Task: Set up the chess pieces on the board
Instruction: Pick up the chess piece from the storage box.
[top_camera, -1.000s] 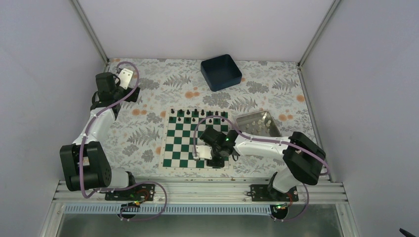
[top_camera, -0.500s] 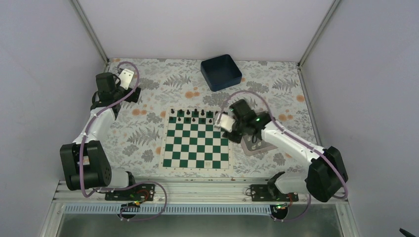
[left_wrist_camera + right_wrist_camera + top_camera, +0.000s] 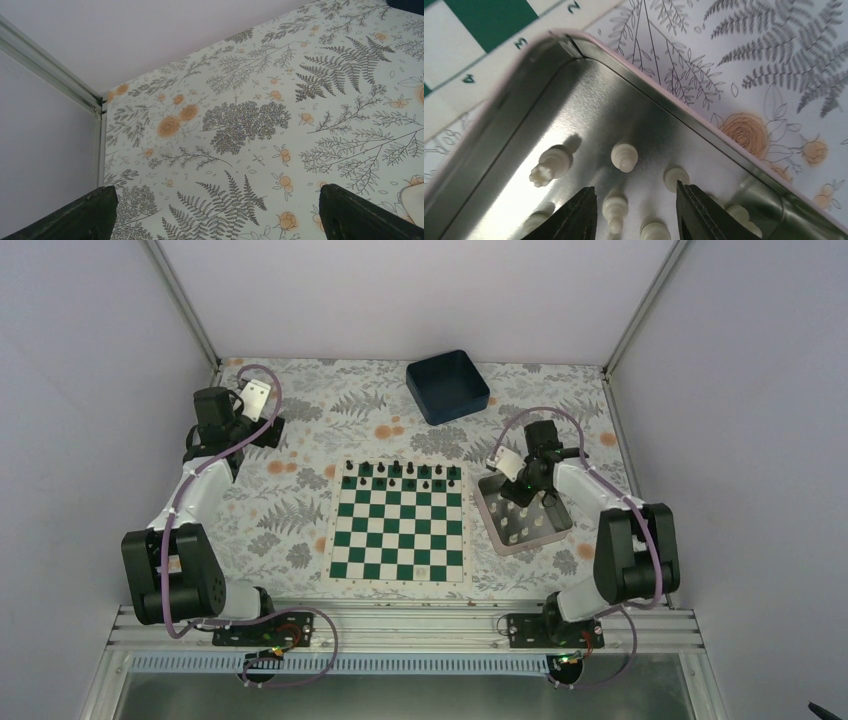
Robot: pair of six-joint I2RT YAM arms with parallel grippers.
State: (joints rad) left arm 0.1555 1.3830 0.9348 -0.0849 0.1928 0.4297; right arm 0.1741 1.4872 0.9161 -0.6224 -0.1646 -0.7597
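Upper left, the left pincer point(image 3: 216, 210) hangs spread over bare worktop point(image 3: 290, 520), unmoved. The board point(image 3: 398, 525) lies centre. At right, the right pincer point(image 3: 636, 200), a second ago at the board's lower edge, hangs spread inside the tray point(image 3: 659, 112) among white pieces point(image 3: 624, 156), with the tray walls close.

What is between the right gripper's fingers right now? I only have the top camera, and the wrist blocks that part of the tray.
Observer: The right gripper is open over the tray. A small white piece stands between its fingers, untouched.
Operator: Anything else close to the fingers?
Observer: Yes, a second white piece stands just off the other fingertip.
Operator: And the left gripper?
Observer: The left gripper is open, with only the fern-print cloth between its fingers.
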